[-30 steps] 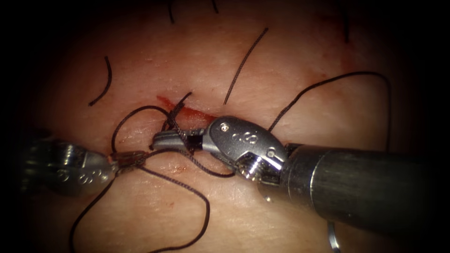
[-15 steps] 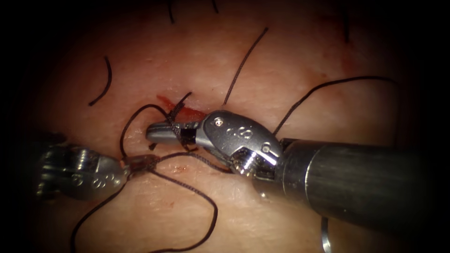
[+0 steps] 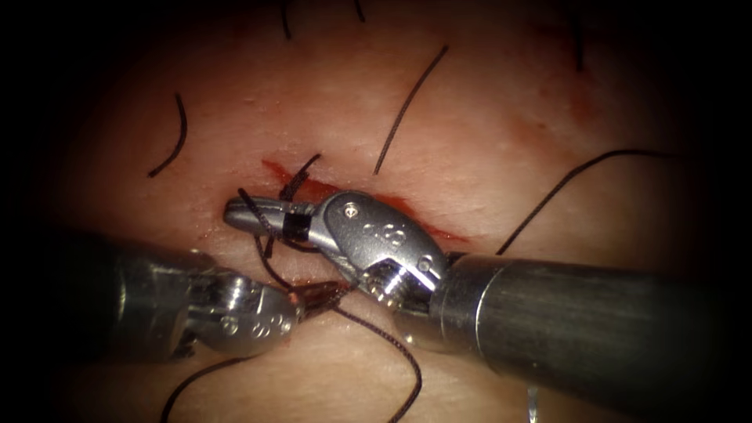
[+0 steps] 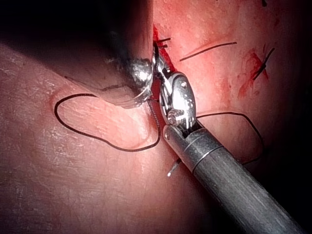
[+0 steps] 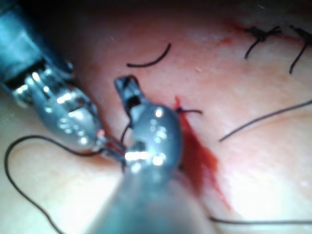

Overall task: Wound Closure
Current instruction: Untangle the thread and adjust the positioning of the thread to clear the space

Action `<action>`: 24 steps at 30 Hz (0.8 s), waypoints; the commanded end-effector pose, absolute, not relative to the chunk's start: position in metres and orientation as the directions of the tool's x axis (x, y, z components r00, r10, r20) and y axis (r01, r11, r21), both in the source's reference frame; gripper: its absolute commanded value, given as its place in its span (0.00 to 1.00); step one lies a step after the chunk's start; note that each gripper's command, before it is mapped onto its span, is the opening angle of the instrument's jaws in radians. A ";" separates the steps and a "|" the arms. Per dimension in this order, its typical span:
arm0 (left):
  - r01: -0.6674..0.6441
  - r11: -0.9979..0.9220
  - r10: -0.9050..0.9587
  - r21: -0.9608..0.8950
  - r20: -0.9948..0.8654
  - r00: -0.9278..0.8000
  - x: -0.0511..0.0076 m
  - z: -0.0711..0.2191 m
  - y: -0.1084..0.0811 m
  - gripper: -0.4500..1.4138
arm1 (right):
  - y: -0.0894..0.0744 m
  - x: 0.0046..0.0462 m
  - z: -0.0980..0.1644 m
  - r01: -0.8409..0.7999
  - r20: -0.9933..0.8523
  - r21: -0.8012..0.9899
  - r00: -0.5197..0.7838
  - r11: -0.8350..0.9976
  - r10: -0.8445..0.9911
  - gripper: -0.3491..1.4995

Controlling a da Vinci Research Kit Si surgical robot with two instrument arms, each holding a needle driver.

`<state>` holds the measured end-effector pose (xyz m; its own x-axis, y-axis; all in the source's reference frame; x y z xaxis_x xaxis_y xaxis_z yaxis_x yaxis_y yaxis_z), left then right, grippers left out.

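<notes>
1. My two tools crowd each other at the cut (image 3: 313, 188). My left tool (image 3: 321, 295) has its tip just under the wrist of my right tool (image 3: 251, 215), almost touching, and the right shaft lies low across the tissue (image 3: 470, 102) on the cut's right side.
2. Bare tissue lies above the cut and to its left. Two loose cut ends of thread rest there, one long and slanted (image 3: 407, 106) and one short and curved (image 3: 174, 141), both well apart from my jaws.
3. My left jaws are pressed together on the thread (image 3: 392, 345) close to the tip. From that grip one strand runs up toward the right jaws and another curves down over the near tissue.
4. My right jaws point left along the cut and look closed. Thread is wound across them, and a short end sticks up beside the tip, but their tips hold nothing.
5. Red fluid (image 3: 427, 223) lines the cut beside my right wrist.
6. The thread is dark and braided, and its far run arcs off to the right.
7. A thin bright curved sliver beneath my right shaft looks like the needle (image 3: 533, 401). Neither tool holds it, and I cannot tell whether it is in the tissue.
</notes>
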<state>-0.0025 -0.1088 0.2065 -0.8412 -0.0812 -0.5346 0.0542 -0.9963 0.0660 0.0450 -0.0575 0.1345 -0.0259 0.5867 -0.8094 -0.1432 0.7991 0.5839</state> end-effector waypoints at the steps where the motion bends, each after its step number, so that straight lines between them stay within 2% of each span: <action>1: 0.047 -0.996 -0.079 0.073 -0.533 -0.842 -0.0026 0.207 -0.109 0.00 | -0.058 0.0460 0.135 -0.142 -0.809 0.581 0.003 0.801 0.588 0.00; 4: 0.040 -0.995 -0.083 0.091 -0.530 -0.844 -0.0017 0.205 -0.109 0.00 | -0.058 0.0460 0.135 -0.148 -0.809 0.584 -0.026 0.798 0.587 0.00; 8: 0.039 -0.994 -0.088 0.102 -0.528 -0.845 -0.0032 0.205 -0.110 0.00 | -0.057 0.0470 0.135 -0.184 -0.800 0.600 -0.108 0.779 0.590 0.00; 22: 0.079 -0.992 -0.121 0.100 -0.550 -0.826 -0.0048 0.203 -0.113 0.00 | -0.056 0.0453 0.134 -0.280 -0.820 0.572 -0.159 0.771 0.550 0.00; 23: 0.083 -0.991 -0.125 0.101 -0.552 -0.824 -0.0046 0.202 -0.113 0.00 | -0.055 0.0452 0.134 -0.284 -0.819 0.572 -0.154 0.769 0.553 0.22; 24: 0.082 -0.991 -0.125 0.101 -0.554 -0.823 -0.0045 0.202 -0.113 0.00 | -0.055 0.0451 0.134 -0.286 -0.819 0.572 -0.142 0.769 0.556 0.31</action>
